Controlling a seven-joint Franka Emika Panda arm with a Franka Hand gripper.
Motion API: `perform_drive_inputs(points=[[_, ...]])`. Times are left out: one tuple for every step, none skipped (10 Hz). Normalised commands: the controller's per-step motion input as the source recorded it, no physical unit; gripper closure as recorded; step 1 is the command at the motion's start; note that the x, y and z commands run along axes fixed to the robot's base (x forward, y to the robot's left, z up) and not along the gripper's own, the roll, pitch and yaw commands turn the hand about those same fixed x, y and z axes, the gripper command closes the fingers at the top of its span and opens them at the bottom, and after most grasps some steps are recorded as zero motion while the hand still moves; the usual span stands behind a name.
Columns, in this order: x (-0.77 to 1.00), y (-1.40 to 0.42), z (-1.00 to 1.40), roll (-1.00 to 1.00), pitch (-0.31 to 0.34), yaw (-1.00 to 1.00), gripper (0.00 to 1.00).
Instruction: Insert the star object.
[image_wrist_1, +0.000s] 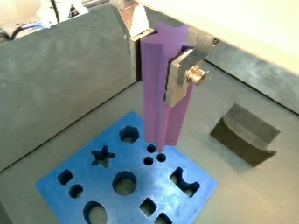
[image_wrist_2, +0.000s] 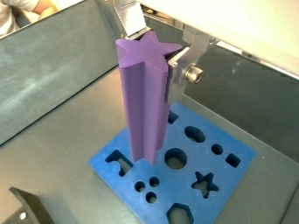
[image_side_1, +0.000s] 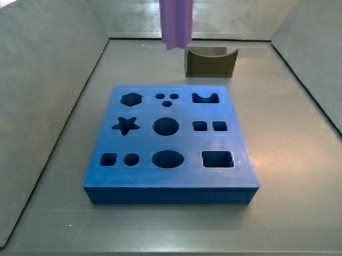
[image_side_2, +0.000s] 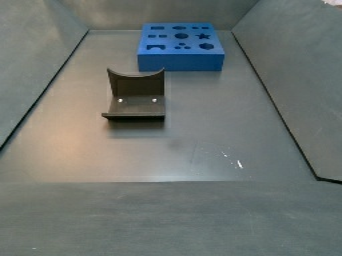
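Observation:
My gripper (image_wrist_1: 158, 61) is shut on the star object (image_wrist_1: 162, 87), a long purple rod with a star-shaped section, held upright between the silver fingers (image_wrist_1: 181, 80). Both wrist views show it; its star-shaped top end faces the camera in a wrist view (image_wrist_2: 146, 96). The blue block (image_wrist_1: 70, 188) with several shaped holes lies on the floor below. Its star hole (image_wrist_1: 101, 157) is to one side of the rod's lower end. In a side view the rod (image_side_1: 177, 22) hangs high above the floor, beyond the block's (image_side_1: 167, 165) far edge. The gripper itself is out of both side views.
A brown notched block (image_side_1: 210, 62) stands on the floor beyond the blue block, also in a side view (image_side_2: 135, 97) and a wrist view (image_wrist_1: 246, 133). Grey walls slope up round the floor (image_side_2: 187, 150).

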Motion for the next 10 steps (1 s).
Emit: perform_drive_inputs(points=[[-0.07, -0.01, -0.55, -0.05, -0.139, -1.0, 1.0], [-0.06, -0.01, -0.55, -0.05, -0.137, -1.0, 1.0], [0.0, -0.05, -0.44, -0.05, -0.044, -0.99, 1.0], [-0.15, -0.29, -0.12, 0.0, 0.036, -0.72, 1.0], [-0.37, -0.29, 0.0, 0.04, 0.02, -0.57, 1.0], [-0.39, -0.25, 0.0, 0.04, 0.0, -0.61, 1.0], [-0.24, -0.2, 0.0, 0.03, 0.0, -0.75, 1.0], [0.0, 0.0, -0.16, 0.0, 0.0, -1.0, 1.0], [0.0, 0.0, -0.18, 0.0, 0.0, -1.0, 1.0], [0.0, 0.0, -0.3, -0.02, 0.0, -1.0, 1.0]])
